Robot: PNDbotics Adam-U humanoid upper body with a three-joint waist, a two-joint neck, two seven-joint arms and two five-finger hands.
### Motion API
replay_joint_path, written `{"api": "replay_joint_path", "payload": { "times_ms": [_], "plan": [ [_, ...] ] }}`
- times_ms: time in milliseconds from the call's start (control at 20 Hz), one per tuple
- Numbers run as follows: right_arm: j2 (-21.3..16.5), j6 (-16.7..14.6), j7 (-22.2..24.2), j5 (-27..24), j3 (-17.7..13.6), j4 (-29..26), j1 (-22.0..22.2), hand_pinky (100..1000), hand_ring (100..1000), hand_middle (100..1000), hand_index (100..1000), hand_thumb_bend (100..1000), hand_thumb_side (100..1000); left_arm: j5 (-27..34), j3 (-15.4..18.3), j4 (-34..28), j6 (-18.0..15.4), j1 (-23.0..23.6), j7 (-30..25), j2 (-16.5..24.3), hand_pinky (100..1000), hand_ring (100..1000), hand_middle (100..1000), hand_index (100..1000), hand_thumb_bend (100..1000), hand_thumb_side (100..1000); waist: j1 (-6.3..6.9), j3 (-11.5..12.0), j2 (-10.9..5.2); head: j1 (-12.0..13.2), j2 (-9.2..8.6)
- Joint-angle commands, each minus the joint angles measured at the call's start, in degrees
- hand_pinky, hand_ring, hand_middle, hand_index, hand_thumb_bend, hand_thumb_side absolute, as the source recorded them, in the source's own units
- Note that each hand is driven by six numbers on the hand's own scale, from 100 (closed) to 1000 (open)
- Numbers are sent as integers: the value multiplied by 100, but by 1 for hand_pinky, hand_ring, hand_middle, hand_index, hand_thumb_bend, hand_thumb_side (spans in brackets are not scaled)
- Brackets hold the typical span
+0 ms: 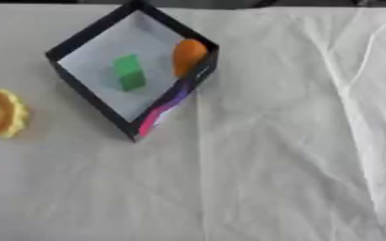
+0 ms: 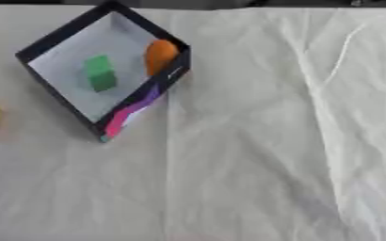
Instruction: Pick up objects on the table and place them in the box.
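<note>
- A white cloth (image 1: 270,164) covered the table.
- The box (image 1: 89,37) held a green block (image 1: 130,71) and an orange object (image 1: 188,55).
- A yellow-orange disc (image 1: 4,113) lay left of the box, likely the left arm's side.
- Neither hand showed.

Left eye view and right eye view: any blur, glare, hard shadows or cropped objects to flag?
Left eye view: soft all over, even light, no glare; the box casts only a faint shadow; the yellow-orange object shows whole. Right eye view: equally soft; that object is cropped at the left edge; the green block has fuzzy edges.
</note>
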Motion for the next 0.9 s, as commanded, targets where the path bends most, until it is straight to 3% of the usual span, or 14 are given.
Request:
{"api": "replay_joint_path", "payload": {
  "times_ms": [50, 450, 700, 800, 900],
  "plan": [
    [-16, 48, -94, 69, -164, -187, 115, 1000, 747, 697, 851, 100, 556, -139, 50, -232, -74, -200, 10, 665, 836, 816, 798, 858, 100, 652, 105, 12, -208, 115, -10],
    [12, 176, -97, 122, -195, -209, 242, 1000, 740, 688, 847, 100, 551, -509, -485, -55, 255, -802, -543, 2440, 824, 810, 812, 889, 100, 475, 155, 6, -240, 157, -10],
    [36, 181, -53, 148, -174, -207, 257, 1000, 738, 685, 845, 100, 550, -824, -871, 225, 573, -1250, -1289, 3205, 825, 813, 821, 907, 100, 390, 146, -21, -239, 174, -10],
    [44, 185, -40, 154, -161, -202, 254, 1000, 736, 682, 844, 100, 548, -996, -1072, 338, 666, -1438, -1768, 3416, 826, 816, 820, 907, 160, 351, 148, -30, -242, 199, -10],
    [46, 190, -32, 155, -149, -205, 245, 1000, 735, 681, 843, 100, 546, -1218, -1256, 409, 691, -1651, -2336, 3569, 833, 822, 826, 910, 281, 291, 148, -43, -246, 214, -10]
  ]
}}
